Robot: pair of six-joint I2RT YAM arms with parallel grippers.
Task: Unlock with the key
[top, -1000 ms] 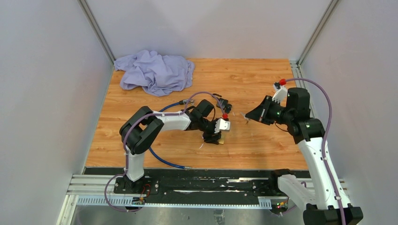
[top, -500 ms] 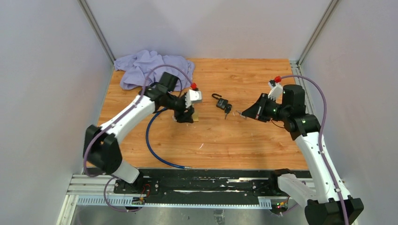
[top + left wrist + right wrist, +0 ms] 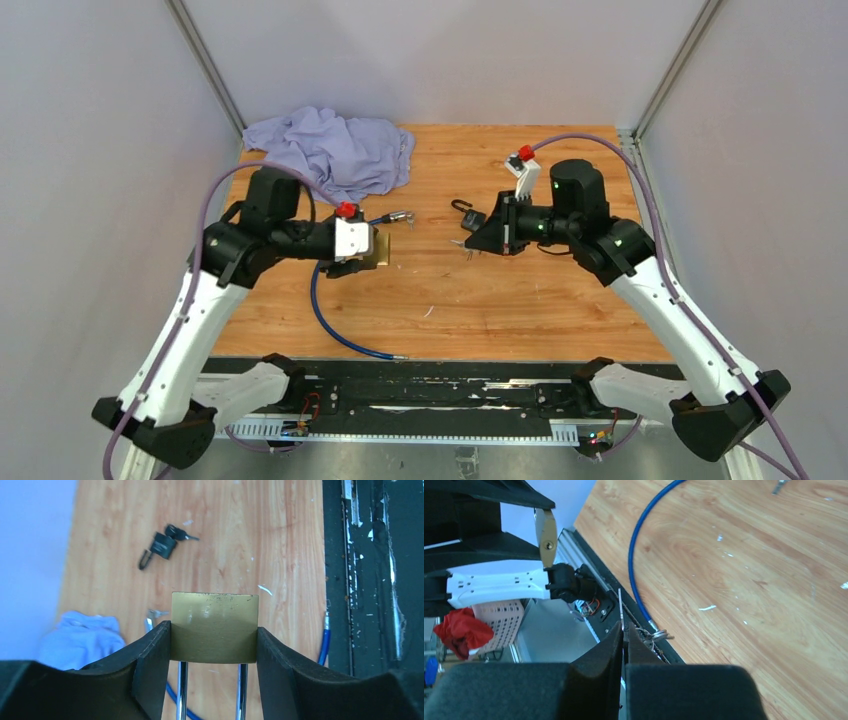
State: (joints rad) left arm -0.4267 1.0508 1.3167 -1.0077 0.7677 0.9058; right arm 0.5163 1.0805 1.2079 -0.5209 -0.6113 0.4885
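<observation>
1. The left gripper (image 3: 214,634) clamps the padlock (image 3: 215,615) by its flat sides, in the air near the cloth (image 3: 330,150).
2. The right gripper (image 3: 624,632) is pinched tight on the key (image 3: 622,611), well right of the cloth.
3. The padlock looks heavy, rigid and smooth, so the side hold suits it. The thin key may pivot.
4. Only the right wrist view shows the keyhole (image 3: 547,545); the left wrist view shows the shackle (image 3: 182,690).

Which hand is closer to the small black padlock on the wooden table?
Right. The right hand, pinching a thin key, is just beside the black padlock; the left hand, gripping a brass padlock, sits farther away.
</observation>
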